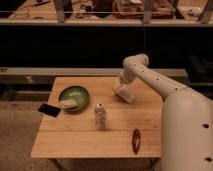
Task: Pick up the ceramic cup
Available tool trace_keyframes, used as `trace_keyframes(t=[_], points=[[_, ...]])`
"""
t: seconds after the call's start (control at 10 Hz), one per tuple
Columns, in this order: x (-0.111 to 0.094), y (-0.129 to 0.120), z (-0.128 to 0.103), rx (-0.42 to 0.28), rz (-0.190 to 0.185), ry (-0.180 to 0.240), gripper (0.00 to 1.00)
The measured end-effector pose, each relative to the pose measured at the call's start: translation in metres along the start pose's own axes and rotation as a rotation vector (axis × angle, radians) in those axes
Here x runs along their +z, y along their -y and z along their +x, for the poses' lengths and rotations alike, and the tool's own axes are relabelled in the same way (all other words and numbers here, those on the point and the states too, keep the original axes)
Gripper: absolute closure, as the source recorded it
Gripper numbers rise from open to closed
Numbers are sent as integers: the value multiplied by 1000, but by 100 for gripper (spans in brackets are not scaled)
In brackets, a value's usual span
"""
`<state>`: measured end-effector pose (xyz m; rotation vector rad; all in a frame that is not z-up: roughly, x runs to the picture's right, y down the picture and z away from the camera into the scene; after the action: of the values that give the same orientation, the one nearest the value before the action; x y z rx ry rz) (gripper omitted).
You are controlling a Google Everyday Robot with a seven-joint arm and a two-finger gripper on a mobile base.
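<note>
white ceramic cup (126, 95) by jaws; green bowl (80, 91)

Table (80, 142) bears bowl (73, 96), phone (49, 109), bottle (100, 117), cup (126, 94), red item (135, 140); hand (118, 85) beside cup.

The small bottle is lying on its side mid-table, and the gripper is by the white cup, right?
No: the camera view shows the small bottle standing upright mid-table. The gripper is indeed by the white ceramic cup.
</note>
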<state>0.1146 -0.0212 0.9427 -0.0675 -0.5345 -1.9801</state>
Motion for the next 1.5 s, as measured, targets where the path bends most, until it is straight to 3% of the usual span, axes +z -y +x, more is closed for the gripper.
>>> trace_keyframes(t=[0.4, 0.7, 1.0, 1.5], points=[[21, 13, -13, -33, 34, 23, 20], [42, 12, -30, -48, 20, 50, 20], [57, 9, -41, -8, 10, 75, 20], [61, 9, -33, 56, 14, 70, 20]])
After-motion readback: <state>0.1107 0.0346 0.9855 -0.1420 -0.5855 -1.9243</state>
